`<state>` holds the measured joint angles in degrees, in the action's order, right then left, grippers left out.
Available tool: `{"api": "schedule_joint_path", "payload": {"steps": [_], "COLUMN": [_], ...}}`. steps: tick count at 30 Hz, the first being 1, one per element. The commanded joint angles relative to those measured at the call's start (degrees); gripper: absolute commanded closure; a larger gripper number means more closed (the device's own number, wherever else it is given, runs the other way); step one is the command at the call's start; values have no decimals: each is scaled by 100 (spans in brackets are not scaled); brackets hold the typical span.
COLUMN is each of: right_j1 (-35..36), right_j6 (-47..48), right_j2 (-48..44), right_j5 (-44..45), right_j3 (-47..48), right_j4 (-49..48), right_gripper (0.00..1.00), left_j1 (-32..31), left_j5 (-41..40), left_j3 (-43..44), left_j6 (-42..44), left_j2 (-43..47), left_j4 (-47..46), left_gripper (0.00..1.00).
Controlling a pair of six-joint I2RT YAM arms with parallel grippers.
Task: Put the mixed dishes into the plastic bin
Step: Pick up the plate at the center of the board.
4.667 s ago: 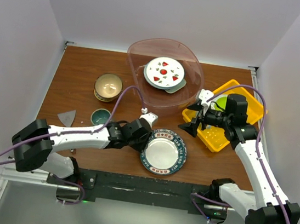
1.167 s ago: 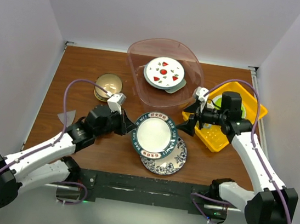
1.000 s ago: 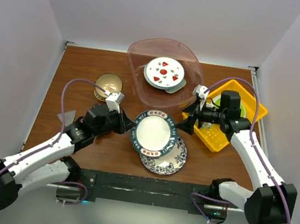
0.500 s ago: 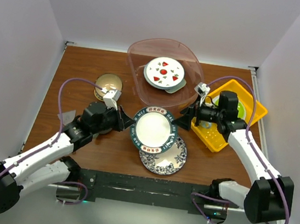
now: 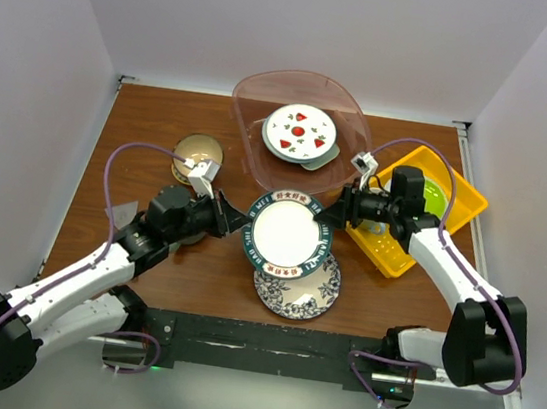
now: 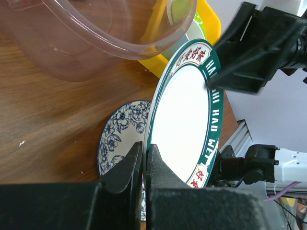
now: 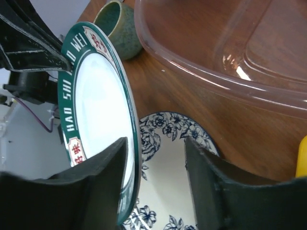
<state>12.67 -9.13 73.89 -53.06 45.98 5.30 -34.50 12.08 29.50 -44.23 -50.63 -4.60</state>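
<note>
Top view, position: dark-rimmed plate [image 5: 288, 233] lifted off the table [image 5: 141, 137], over the blue floral plate [image 5: 294, 290], just short of the plastic bin [image 5: 252, 96]
Top view, arms: left fingers [image 5: 237, 217] at the plate's left rim, right fingers [image 5: 333, 212] at the opposite rim; both arms stretched low toward the middle, bin beyond, across the line between them
Left wrist view, grip: left fingers [image 6: 124, 172] pressed together on the rim of the plate [image 6: 184, 120], pinching it; right fingers [image 6: 235, 72] at the far rim; bin [image 6: 86, 48] up and left
Right wrist view, grip: right fingers [image 7: 108, 177] spread, straddling the rim of the plate [image 7: 96, 110], a gap showing on the bin side; not yet clamped, by the look
Right wrist view, way ahead: bin [image 7: 192, 52] just beyond the fingers; probably a handover, then a short carry
</note>
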Motion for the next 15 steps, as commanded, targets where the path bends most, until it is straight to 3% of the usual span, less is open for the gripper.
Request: {"api": "schedule_joint_path", "payload": {"steps": [1,3,5,11,13,14,15], "right_j1": [78,96,96,87,87,78,87], "right_j6": [-247,-291,-309,-152,-46,102,165], "right_j2": [3,38,47,-32,-59,-59,-67], "right_j5": [-134,-222,-275,-512,-670,-714,-784], "right_j3": [-1,16,52,166,219,245,271], "right_j4": [-328,-345,-337,-223,-152,-48,-12], "right_gripper": [70,89,99,100,100,100,100], "left_j1": [57,49,49,49,49,49,57], "left_j5": [172,199,295,682,752,761,761], "left_j3": [-5,-5,-14,-49,-58,-58,-58], "left_j6": [-271,-288,-279,-51,141,221,291], "left_j2": [-8,-69,-113,-263,-254,-237,-202], "left_j4": [-814,-902,-989,-1122,-1043,-991,-851], "left_gripper": [100,100,100,100,87,68,57]}}
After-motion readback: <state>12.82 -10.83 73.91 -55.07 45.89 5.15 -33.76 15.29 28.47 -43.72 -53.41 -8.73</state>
